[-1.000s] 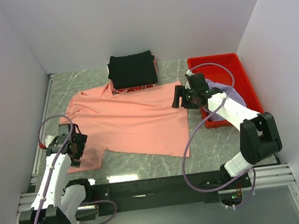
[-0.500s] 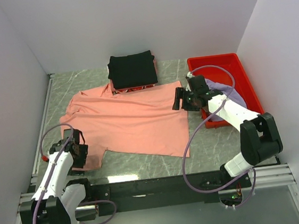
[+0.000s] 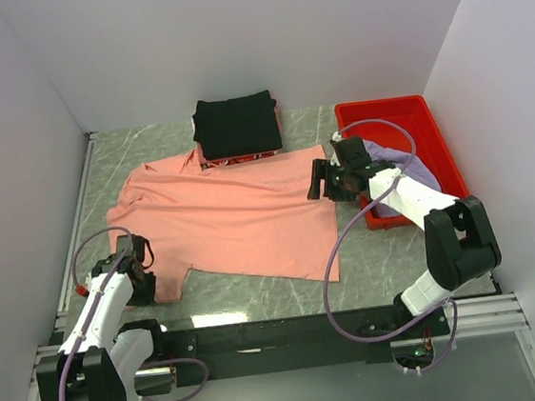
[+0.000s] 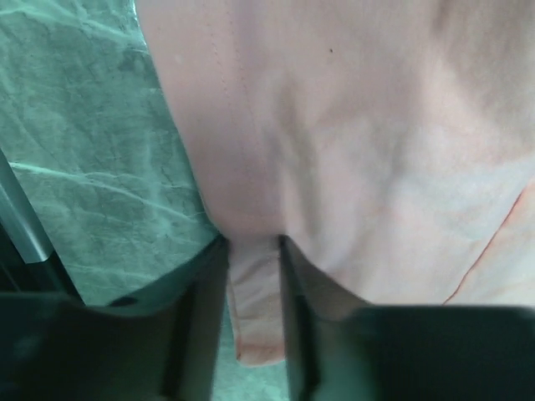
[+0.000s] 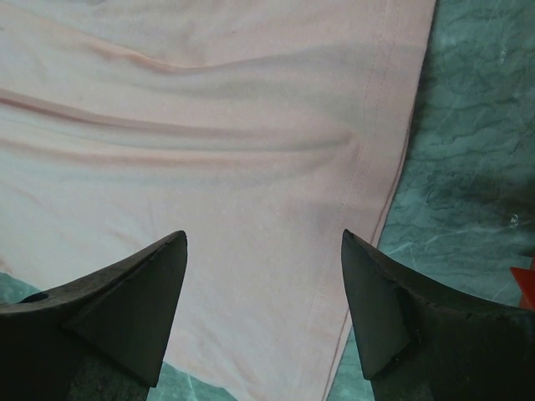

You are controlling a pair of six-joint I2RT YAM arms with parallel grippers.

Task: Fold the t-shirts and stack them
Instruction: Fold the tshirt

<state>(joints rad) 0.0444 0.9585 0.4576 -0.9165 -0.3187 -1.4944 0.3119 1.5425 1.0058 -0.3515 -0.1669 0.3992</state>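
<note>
The salmon-pink t-shirt lies spread flat across the table's middle. My left gripper is at the shirt's near-left sleeve; in the left wrist view its fingers stand close together with the sleeve's hemmed edge pinched between them. My right gripper hovers open over the shirt's right edge, and the right wrist view shows that seam between its spread fingertips. A black t-shirt sits in a neat fold at the back. The lavender-purple t-shirt lies crumpled in the red tray.
The red plastic tray stands at the back right, close behind my right arm. A metal rail runs along the table's left side. White walls close in the back and both sides. Bare marble tabletop shows at the near right.
My left gripper has slid down toward the near edge onto the sleeve and closed from wide open onto the cloth. The right gripper has barely shifted and stays open.
</note>
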